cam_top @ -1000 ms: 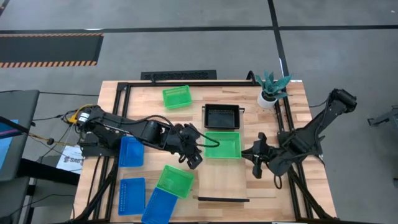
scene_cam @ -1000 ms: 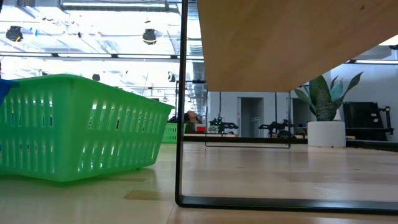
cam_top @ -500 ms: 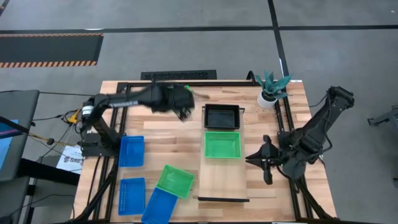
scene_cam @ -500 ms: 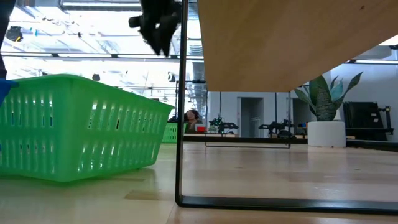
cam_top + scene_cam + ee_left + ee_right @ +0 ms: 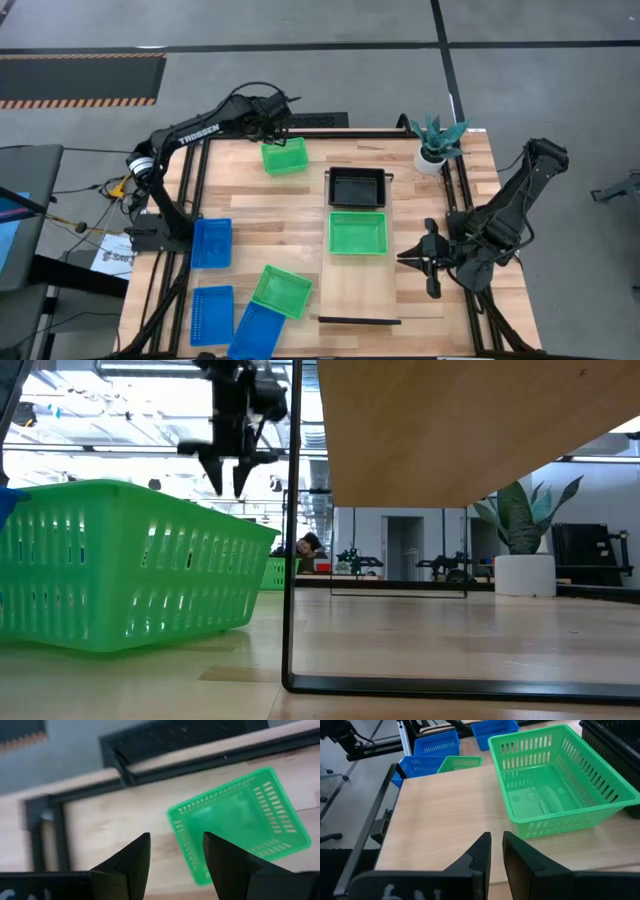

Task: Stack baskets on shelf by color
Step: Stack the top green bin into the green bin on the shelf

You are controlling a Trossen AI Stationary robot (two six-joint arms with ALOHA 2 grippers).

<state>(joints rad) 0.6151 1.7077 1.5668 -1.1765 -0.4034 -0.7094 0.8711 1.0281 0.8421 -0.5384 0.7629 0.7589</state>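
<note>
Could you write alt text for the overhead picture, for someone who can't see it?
From above: the left gripper hangs open over a green basket at the table's far edge. A black basket and another green one sit on the pale shelf; the right gripper waits beside it.

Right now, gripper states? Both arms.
Left gripper: open, empty, above the far green basket.
Right gripper: slightly open, empty, beside the green basket on the shelf.
</note>
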